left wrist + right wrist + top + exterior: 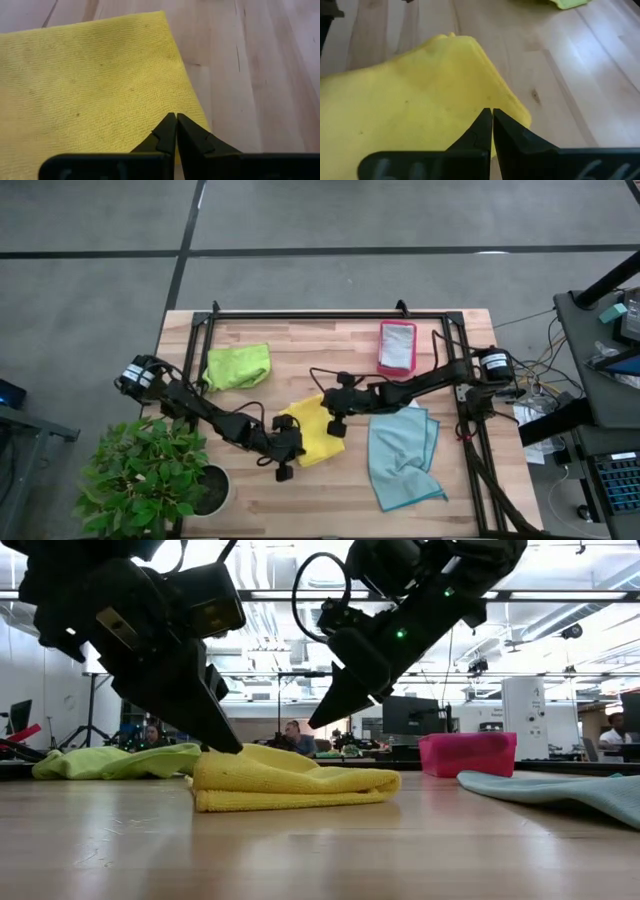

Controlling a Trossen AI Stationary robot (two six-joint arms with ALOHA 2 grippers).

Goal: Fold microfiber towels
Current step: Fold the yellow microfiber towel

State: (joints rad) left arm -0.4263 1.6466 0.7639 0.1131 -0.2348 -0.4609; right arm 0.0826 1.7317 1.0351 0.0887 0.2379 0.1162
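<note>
I have the yellow towel [312, 430] folded near the middle of the table, between both arms. My left gripper [176, 131], fingers closed and empty, hangs just over it; my right gripper [491, 127], also closed, hangs just above it.

The folded yellow cloth towel [90, 85] looks soft and matt, with a fine woven grain and tiny bumps. The pale wooden table top [260, 65] is smooth planks with thin dark grain lines and a slight shine. The black plastic gripper fingers [167, 137] look hard and smooth. The light blue cloth towel [400, 455] looks soft and matt.
</note>
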